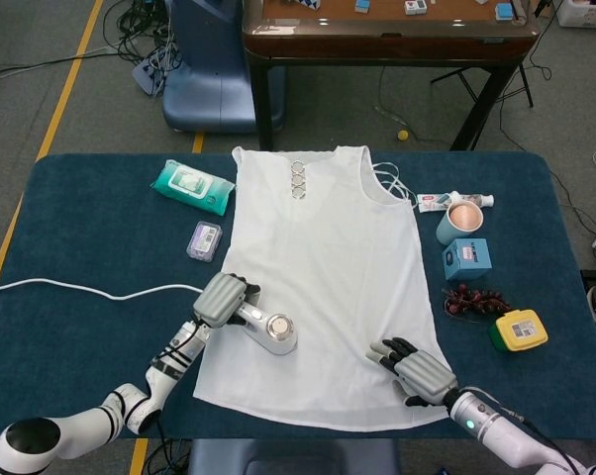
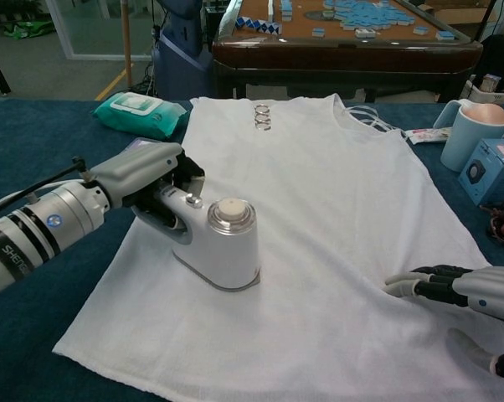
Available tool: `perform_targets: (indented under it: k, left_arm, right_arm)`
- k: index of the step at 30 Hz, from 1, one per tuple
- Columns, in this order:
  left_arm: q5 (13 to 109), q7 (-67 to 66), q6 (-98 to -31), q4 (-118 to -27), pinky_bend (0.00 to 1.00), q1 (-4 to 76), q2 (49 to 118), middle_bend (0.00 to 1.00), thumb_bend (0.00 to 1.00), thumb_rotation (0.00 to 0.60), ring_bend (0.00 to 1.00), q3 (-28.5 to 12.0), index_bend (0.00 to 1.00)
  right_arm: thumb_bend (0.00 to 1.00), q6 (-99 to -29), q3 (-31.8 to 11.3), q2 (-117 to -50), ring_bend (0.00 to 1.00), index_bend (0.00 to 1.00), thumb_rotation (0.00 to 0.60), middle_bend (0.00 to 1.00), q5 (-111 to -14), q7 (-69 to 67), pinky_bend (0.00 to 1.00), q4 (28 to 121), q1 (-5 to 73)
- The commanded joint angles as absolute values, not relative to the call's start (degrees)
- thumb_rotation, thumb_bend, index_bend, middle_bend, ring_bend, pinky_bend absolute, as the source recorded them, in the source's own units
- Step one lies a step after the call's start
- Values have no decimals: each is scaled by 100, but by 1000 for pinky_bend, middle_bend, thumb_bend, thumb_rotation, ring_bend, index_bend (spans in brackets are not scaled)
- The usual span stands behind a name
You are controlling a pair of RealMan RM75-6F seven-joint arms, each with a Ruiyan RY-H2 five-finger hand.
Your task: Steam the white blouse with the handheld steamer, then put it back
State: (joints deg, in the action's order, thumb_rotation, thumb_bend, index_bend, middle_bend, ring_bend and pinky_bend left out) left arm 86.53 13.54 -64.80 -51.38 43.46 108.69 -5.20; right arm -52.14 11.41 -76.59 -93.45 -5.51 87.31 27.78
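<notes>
The white blouse (image 1: 323, 267) (image 2: 319, 209) lies flat on the blue table, neckline away from me. A white handheld steamer (image 1: 270, 332) (image 2: 220, 248) stands on the blouse's lower left part, and my left hand (image 1: 222, 299) (image 2: 143, 180) grips its handle. At the lower right hem my right hand (image 1: 417, 369) (image 2: 453, 289) rests on the cloth with its dark fingers spread flat and nothing held in them.
A green wipes pack (image 1: 191, 185) and a small packet (image 1: 203, 239) lie left of the blouse. A white cable (image 1: 80, 289) runs across the left side. Right of the blouse stand a cup (image 1: 462, 220), a blue box (image 1: 467, 258), dark berries (image 1: 473, 300) and a yellow box (image 1: 519, 330).
</notes>
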Motion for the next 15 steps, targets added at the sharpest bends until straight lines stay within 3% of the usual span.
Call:
perform_targets:
  k: [1, 15]
  left_arm:
    - [8707, 1317, -6528, -5266, 560, 4288, 10786, 727, 196, 600, 602, -457, 839]
    - [8978, 1158, -6665, -5925, 545, 4024, 10316, 727, 196, 600, 602, -100, 839]
  right_arm:
    - [707, -5215, 1142, -7656, 0, 0, 600, 68, -9341, -539, 25, 8746, 2774]
    - [708, -5216, 1152, -7655, 0, 0, 600, 68, -9330, -458, 25, 8800, 2754]
